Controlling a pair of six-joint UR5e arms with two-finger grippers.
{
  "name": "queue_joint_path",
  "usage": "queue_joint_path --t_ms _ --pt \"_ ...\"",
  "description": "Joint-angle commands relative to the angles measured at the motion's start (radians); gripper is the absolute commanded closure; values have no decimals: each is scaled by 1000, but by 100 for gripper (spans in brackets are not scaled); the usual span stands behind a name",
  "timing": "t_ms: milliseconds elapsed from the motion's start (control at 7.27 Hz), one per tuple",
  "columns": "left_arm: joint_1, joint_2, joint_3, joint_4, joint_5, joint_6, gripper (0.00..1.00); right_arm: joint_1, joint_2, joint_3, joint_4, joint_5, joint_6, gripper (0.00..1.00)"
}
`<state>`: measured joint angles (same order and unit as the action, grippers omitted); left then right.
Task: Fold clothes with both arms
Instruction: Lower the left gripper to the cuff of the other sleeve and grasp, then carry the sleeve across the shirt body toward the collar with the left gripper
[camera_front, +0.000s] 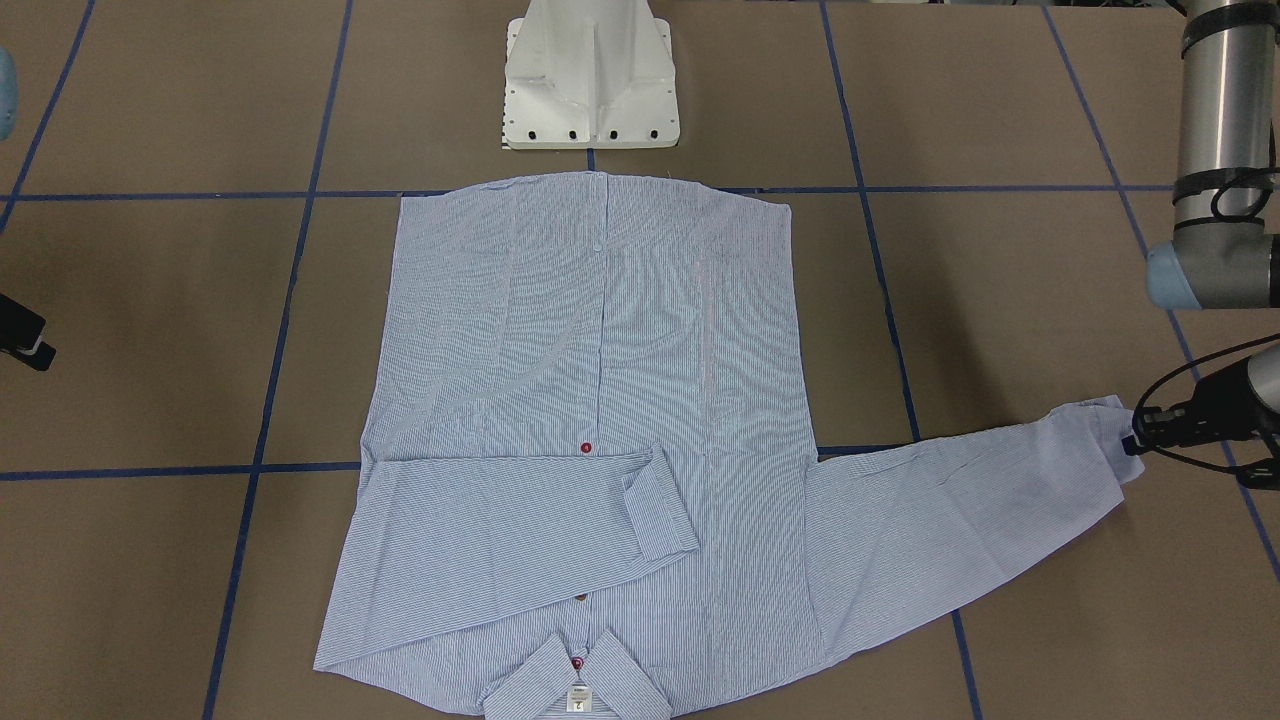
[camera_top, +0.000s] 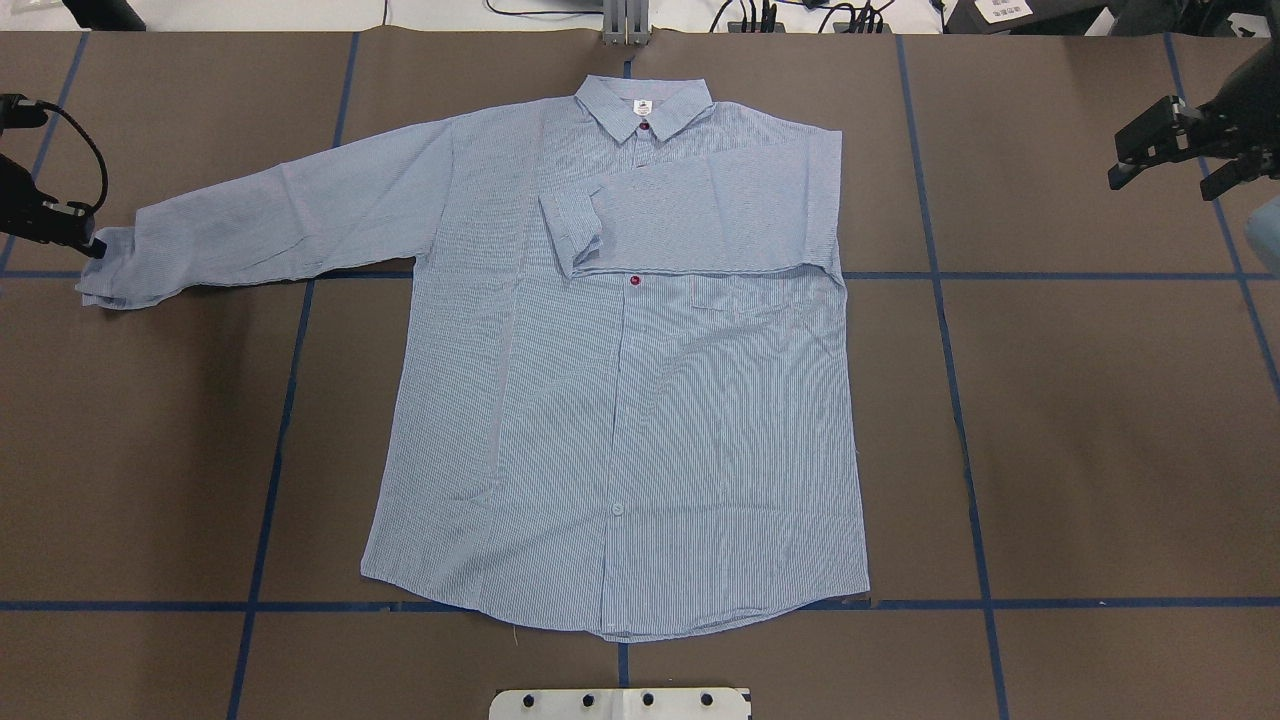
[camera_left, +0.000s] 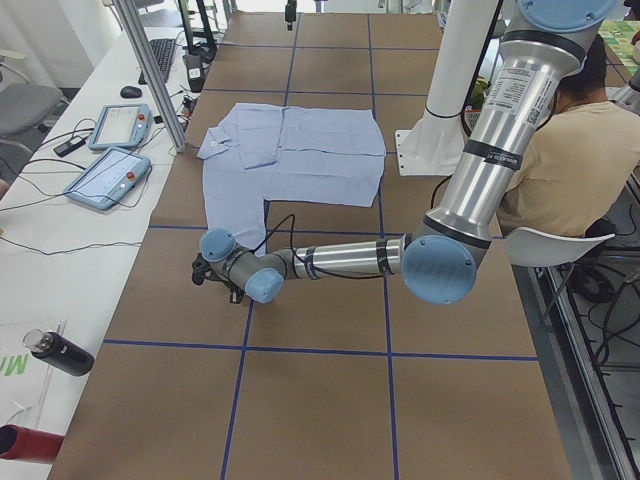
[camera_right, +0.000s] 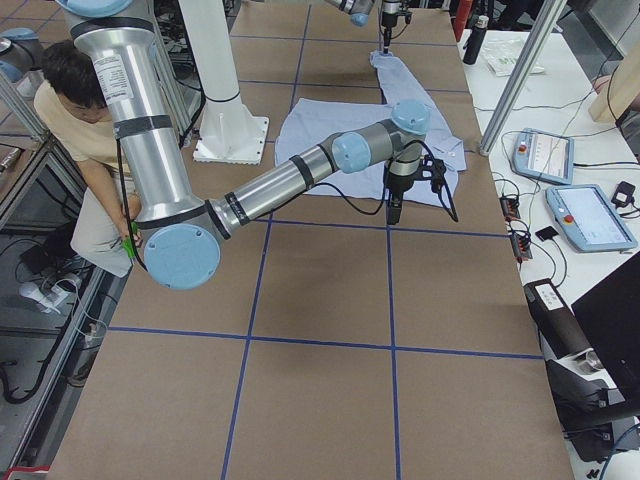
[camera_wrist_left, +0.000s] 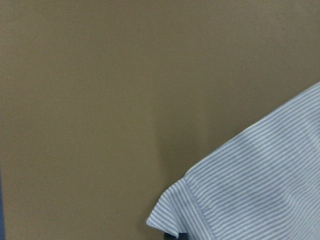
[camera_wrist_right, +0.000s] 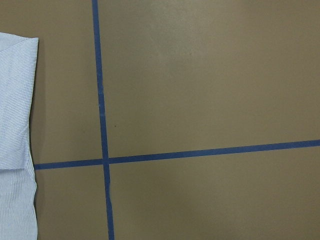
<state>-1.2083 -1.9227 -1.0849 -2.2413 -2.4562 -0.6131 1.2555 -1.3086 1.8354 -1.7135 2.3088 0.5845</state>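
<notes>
The light blue striped shirt (camera_top: 620, 400) lies flat and front up on the brown table, collar (camera_top: 643, 105) at the far side. One sleeve (camera_top: 700, 215) is folded across the chest. The other sleeve (camera_top: 270, 225) stretches out toward my left arm. My left gripper (camera_top: 92, 245) is at that sleeve's cuff (camera_front: 1110, 420) and shut on it; the cuff corner (camera_wrist_left: 172, 220) is raised off the table. My right gripper (camera_top: 1160, 187) hangs open and empty over bare table, well off the shirt's folded side.
Blue tape lines (camera_wrist_right: 102, 160) grid the table. The white pedestal base (camera_front: 590, 80) stands at the shirt's hem side. A person (camera_left: 570, 150) sits behind the robot. Tablets (camera_right: 590, 215) and cables lie on the side bench.
</notes>
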Motion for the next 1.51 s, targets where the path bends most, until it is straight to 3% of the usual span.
queue_joint_path --t_ms 0,138,413,688,963,1238,1376 --pt "1 -53 -154 8 -89 -324 100 15 -15 2 0 9 -26 0" --pt "7 -96 -226 8 -95 -522 100 18 -24 4 0 9 -28 0" --pt "158 -221 -286 6 -78 -849 100 30 -41 4 0 11 -44 0" --pt "328 -388 -279 2 70 -1136 100 39 -64 4 -2 9 -80 0" --pt "462 -531 -191 -11 265 -1250 100 39 -80 4 0 8 -80 0" --pt "515 -695 -26 -30 331 -1297 100 39 -86 5 0 6 -77 0" --pt "520 -716 -20 -34 350 -1306 100 38 -89 5 0 6 -74 0"
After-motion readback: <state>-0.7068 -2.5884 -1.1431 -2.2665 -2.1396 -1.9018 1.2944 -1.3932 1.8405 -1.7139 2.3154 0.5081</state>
